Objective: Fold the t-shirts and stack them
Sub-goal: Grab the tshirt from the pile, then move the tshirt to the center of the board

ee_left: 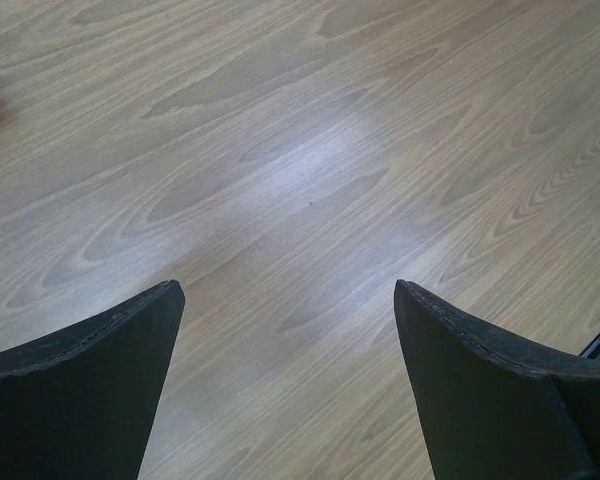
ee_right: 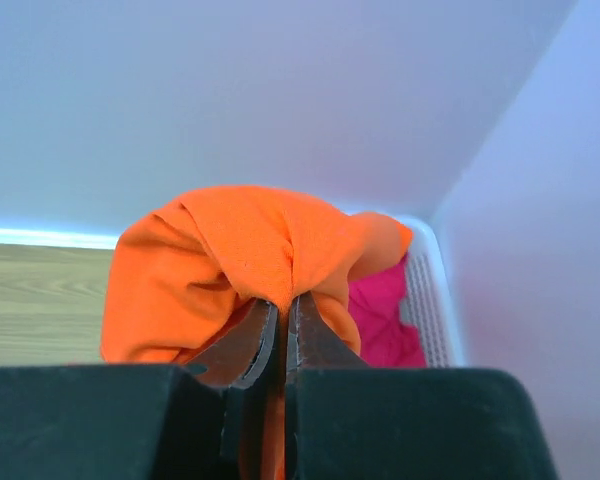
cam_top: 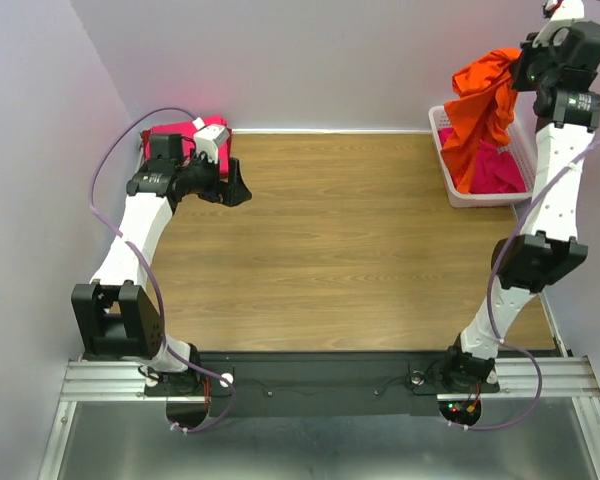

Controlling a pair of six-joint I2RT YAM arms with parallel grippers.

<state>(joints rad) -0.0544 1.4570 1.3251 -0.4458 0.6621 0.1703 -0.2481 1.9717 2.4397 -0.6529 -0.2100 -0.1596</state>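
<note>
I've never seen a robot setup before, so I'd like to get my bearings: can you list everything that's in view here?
orange t-shirt: one, bright orange, hanging above the basket
basket t-shirts: count unclear, magenta-pink, bunched inside the basket
corner t-shirts: count unclear, magenta-pink, table's far-left corner, partly hidden by the left arm
basket: one, white lattice, table's far-right corner
table: one, wood-grain, under everything
left arm: one, white and black, reaching toward the far-left corner
left fingers: two, black, spread open over bare wood
right arm: one, white and black, raised over the basket
right fingers: two, black, pinched shut on the orange t-shirt
</note>
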